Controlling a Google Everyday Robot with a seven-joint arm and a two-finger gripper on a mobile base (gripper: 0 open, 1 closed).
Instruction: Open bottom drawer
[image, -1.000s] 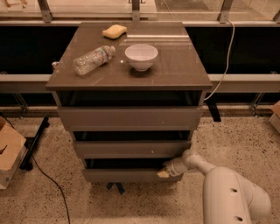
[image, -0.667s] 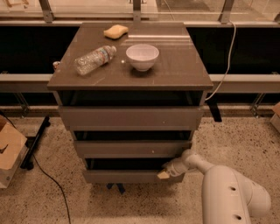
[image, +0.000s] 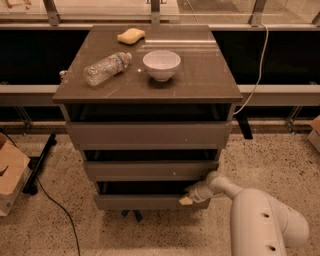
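The bottom drawer (image: 142, 201) is the lowest of three grey-brown handleless fronts on a small cabinet (image: 150, 90). A dark gap shows above its front. The middle drawer (image: 150, 170) and top drawer (image: 150, 135) sit above it, each stepping further out. My white arm (image: 260, 225) reaches in from the lower right. My gripper (image: 189, 196) is at the right end of the bottom drawer's front, at its upper edge, its tan tip against the front.
On the cabinet top lie a clear plastic bottle (image: 106, 68), a white bowl (image: 161, 64) and a yellow sponge (image: 131, 36). A cardboard box (image: 11, 175) stands at the left on the speckled floor. A black cable (image: 55, 210) and a white cord (image: 257, 75) run nearby.
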